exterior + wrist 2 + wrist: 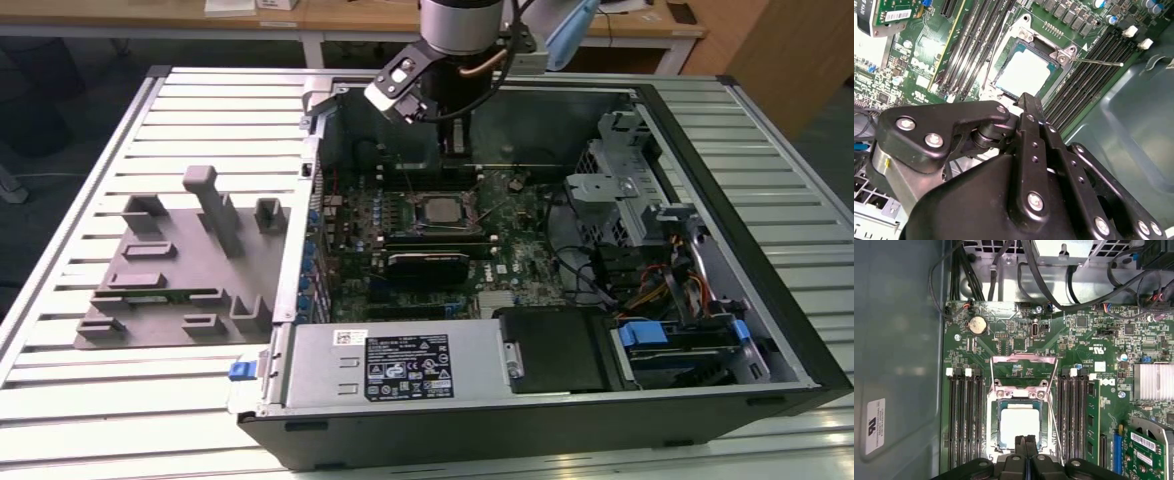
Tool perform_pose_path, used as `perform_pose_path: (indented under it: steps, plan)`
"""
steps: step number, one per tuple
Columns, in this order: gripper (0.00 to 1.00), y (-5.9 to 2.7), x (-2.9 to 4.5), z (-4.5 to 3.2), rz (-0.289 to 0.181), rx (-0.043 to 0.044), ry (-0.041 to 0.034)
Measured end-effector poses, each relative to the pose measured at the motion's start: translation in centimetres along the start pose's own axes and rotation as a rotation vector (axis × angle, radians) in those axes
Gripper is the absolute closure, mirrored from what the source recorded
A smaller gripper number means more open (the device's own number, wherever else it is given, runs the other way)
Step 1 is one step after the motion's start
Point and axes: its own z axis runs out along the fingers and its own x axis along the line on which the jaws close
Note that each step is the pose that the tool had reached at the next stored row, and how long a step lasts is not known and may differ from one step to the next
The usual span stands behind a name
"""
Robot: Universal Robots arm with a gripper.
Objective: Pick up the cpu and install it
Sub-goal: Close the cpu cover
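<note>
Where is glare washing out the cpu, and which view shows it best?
First wrist view: the cpu top is blown out to plain white. Second wrist view: the same white glare covers the cpu. Exterior view: the cpu reads grey and evenly lit, with no glare, so judge it there.

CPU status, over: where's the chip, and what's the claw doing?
Gripper shut, empty, above the cpu. It lies in its socket, silvery top up. Hold-down frame flipped open, nothing lying on the chip.
</note>
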Motion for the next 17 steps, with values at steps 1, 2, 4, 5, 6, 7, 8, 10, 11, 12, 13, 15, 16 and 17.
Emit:
perform_pose_path:
  steps: [1,2,4,5,6,7,8,10,11,12,13,15,16,17]
  plan:
    - [0.89,0.00,0.00,-0.04,0.000,-0.0001,0.0001]
    - [0.89,0.00,0.00,-0.03,0.000,-0.0001,0.0002]
    - [0.89,0.00,0.00,-0.04,0.000,-0.0002,0.0003]
    - [0.89,0.00,0.00,-0.05,0.000,-0.0001,0.0001]
    - [0.89,0.01,0.00,-0.05,0.000,0.0000,0.0001]
    - [0.89,0.05,0.00,-0.06,0.000,0.0000,0.0000]
    - [0.89,0.09,0.00,-0.06,0.000,0.0000,-0.0001]
    - [0.89,0.24,0.00,-0.05,0.000,0.0000,0.0000]
    - [0.89,0.33,0.00,-0.05,0.000,0.0000,0.0000]
    - [0.89,0.43,0.00,-0.04,0.000,0.0000,0.0000]
    - [0.89,0.55,0.00,-0.04,0.000,0.0000,0.0000]
    - [0.89,0.78,0.01,-0.03,0.000,0.0000,0.0000]
    - [0.89,0.87,0.00,-0.03,0.000,0.0000,0.0000]
    - [0.89,0.97,0.01,-0.03,0.000,-0.0001,0.0001]
